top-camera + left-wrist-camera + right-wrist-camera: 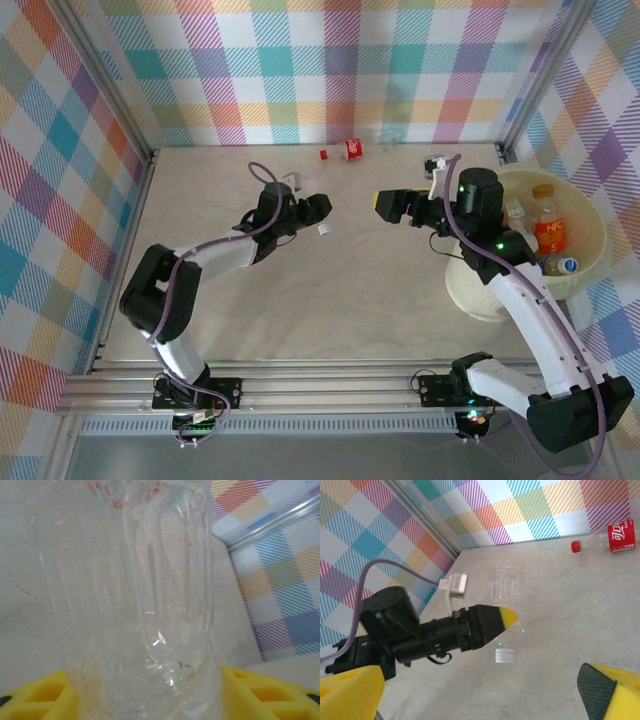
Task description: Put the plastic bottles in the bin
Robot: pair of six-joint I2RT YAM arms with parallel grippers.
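One bottle in hand: clear bottle, white cap down, held across its body by the left gripper mid-table, well apart from the bin.
Step (my read): get it across to the bin. The bin sits on the right arm's side, so a handover looks likely.
Do it well: right jaws take the free part of the body, clear of the left pads. Close before the left lets go. Thin creased plastic slips and crushes, so squeeze moderately. Release over the bin's middle, not the rim.
Left fingers: narrowed partway, yellow pads on both sides of the bottle, which fills the gap.
Right gripper: jaws spread wide, empty, facing the left gripper across a gap, touching nothing.
Bin contents: several bottles inside, incl. an orange-label bottle.
Loose: red-label bottle lying near the far wall.
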